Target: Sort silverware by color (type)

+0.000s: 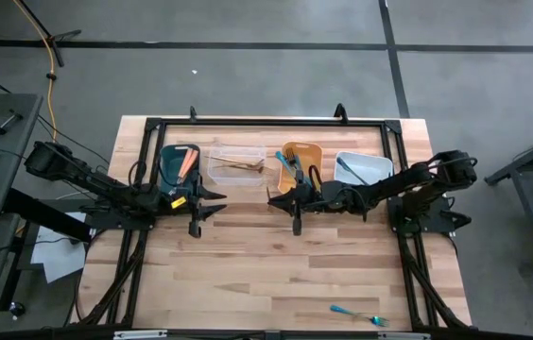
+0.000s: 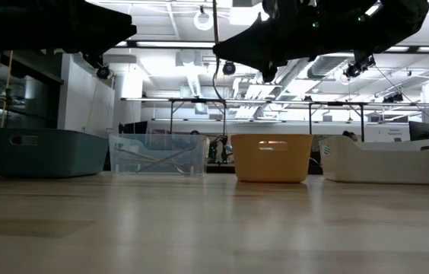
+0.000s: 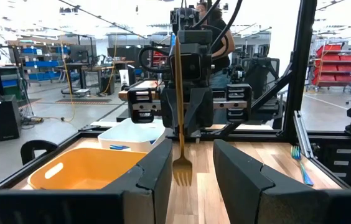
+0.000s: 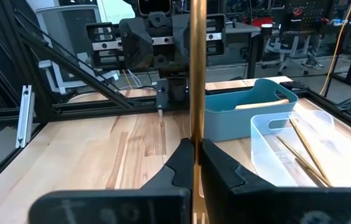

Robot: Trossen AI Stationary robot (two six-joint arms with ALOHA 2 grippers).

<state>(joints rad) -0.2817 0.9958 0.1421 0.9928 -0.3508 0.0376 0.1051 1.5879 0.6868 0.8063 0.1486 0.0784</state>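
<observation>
Here the clear bin (image 1: 236, 166) holds gold forks (image 1: 240, 165); right jaws pinch a gold fork (image 3: 180, 112), left jaws spread.

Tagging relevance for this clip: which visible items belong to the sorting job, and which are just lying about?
Job:
- gold fork, gripped by the right end effector
- teal-blue fork, loose on the table
- gold utensils in the clear bin
- teal bin, orange bin, white bin

Just around:
- left end effector, open, holding nothing
</observation>
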